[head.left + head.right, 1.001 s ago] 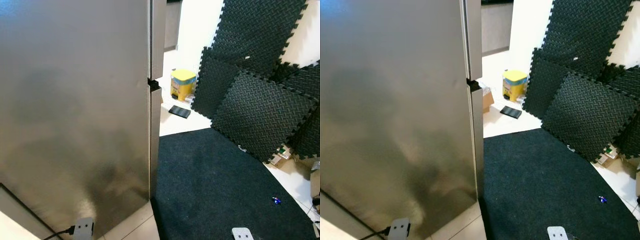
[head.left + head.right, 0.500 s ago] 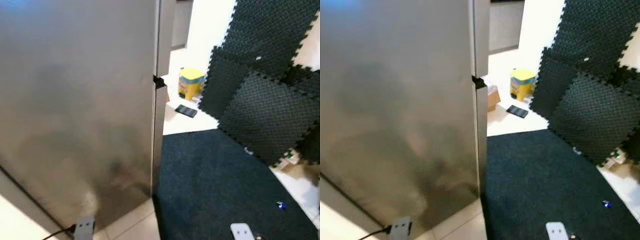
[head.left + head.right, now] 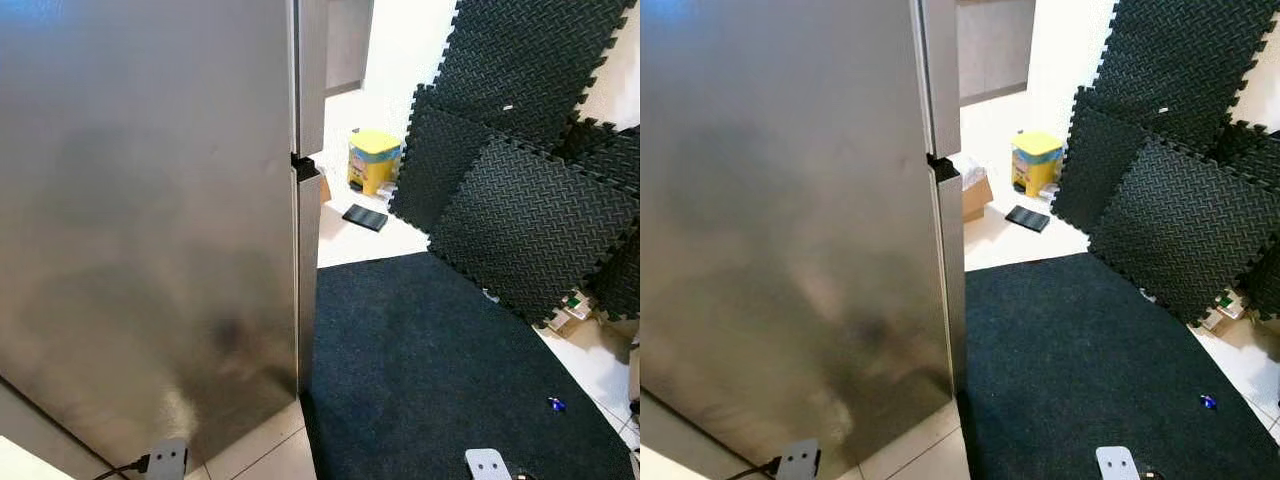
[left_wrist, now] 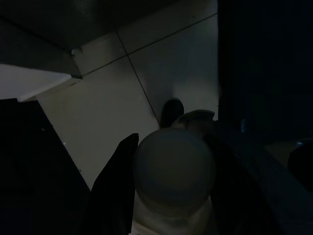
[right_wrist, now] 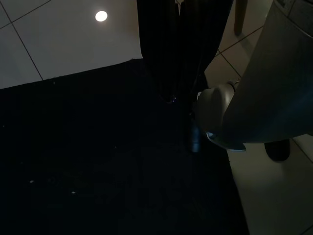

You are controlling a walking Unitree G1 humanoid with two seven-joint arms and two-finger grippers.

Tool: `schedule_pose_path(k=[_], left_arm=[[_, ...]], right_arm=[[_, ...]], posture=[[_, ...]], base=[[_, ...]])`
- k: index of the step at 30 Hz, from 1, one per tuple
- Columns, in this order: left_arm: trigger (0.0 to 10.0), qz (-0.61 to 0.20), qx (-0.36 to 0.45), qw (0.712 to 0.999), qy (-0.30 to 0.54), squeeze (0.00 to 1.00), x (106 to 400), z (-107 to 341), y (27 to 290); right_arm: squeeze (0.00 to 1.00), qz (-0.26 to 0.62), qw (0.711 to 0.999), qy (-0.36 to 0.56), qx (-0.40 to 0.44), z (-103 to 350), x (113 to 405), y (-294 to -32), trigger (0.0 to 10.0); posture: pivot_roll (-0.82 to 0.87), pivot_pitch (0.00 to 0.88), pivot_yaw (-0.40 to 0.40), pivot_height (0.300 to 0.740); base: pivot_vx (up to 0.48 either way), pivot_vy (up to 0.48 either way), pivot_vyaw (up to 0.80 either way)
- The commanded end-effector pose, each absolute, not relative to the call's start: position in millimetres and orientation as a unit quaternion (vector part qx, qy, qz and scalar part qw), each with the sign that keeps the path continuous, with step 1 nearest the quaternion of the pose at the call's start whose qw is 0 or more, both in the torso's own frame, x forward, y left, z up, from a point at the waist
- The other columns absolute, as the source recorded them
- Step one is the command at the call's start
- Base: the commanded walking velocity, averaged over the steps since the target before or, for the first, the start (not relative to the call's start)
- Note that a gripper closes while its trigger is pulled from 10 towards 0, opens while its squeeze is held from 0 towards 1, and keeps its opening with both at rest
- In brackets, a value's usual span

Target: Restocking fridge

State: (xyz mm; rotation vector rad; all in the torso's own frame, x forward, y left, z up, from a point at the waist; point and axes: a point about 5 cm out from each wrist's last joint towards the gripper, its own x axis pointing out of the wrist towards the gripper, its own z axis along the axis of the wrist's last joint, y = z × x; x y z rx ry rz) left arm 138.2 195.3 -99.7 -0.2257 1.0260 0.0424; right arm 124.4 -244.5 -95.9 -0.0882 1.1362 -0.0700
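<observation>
Stood close against the steel fridge (image 3: 150,230), doors shut, its right edge bordering open dark carpet (image 3: 440,370). Left gripper (image 4: 171,196) clasped a pale round object (image 4: 173,169). Right gripper (image 5: 183,44) too dark: jaw state unclear.

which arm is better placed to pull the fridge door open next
Probably the right. The fridge fills the robot's left, its door edge near centre. The left gripper grips a pale round object.
</observation>
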Motion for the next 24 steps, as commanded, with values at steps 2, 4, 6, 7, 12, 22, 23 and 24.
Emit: schedule_pose_path(k=[2,4,6,7,12,22,23,24], left_arm=[[10.0,0.010,-0.129,0.863,0.488,0.00,140.5,-99.9,186.2],[10.0,0.011,-0.131,0.863,0.487,0.00,140.5,-99.9,186.1],[10.0,0.012,-0.132,0.863,0.487,0.00,140.5,-99.9,186.2],[10.0,0.012,-0.133,0.863,0.487,0.00,140.4,-100.0,186.1],[10.0,0.014,-0.135,0.863,0.486,0.00,140.7,-99.9,185.8],[10.0,-0.009,-0.141,0.861,0.489,0.00,138.9,-100.8,179.4],[10.0,-0.010,-0.142,0.860,0.489,0.00,138.7,-100.9,178.8],[10.0,-0.005,-0.142,0.860,0.489,0.00,138.9,-100.9,179.6]], right_arm=[[0.00,-0.025,0.842,0.537,-0.045,-96.7,124.9,-240.8,10.0],[0.00,-0.024,0.841,0.538,-0.044,-97.0,124.4,-240.2,10.0],[0.00,-0.023,0.841,0.539,-0.045,-97.3,123.9,-239.6,10.0],[0.00,-0.021,0.840,0.540,-0.045,-97.6,123.5,-239.1,10.0],[0.00,-0.020,0.840,0.540,-0.044,-97.6,123.6,-238.8,10.0],[0.00,-0.019,0.840,0.541,-0.038,-98.7,123.2,-235.0,10.0],[0.00,-0.018,0.840,0.542,-0.038,-98.9,123.1,-234.4,10.0],[0.00,-0.018,0.840,0.542,-0.038,-99.0,123.0,-234.0,10.0]], posture=[[-0.06,0.000,0.012,0.740],[-0.06,0.000,0.012,0.740],[-0.06,0.000,0.011,0.740],[-0.06,0.000,0.011,0.740],[-0.05,0.000,0.009,0.740],[-0.05,0.000,0.008,0.740],[-0.05,0.000,0.008,0.740],[-0.05,0.000,0.008,0.740]], base=[[0.000,0.000,0.00],[0.000,0.000,0.00],[0.000,0.000,0.00],[0.000,0.000,0.00],[0.000,0.000,0.00],[0.000,-0.096,0.00],[0.000,-0.480,0.00],[0.000,-0.480,0.00]])
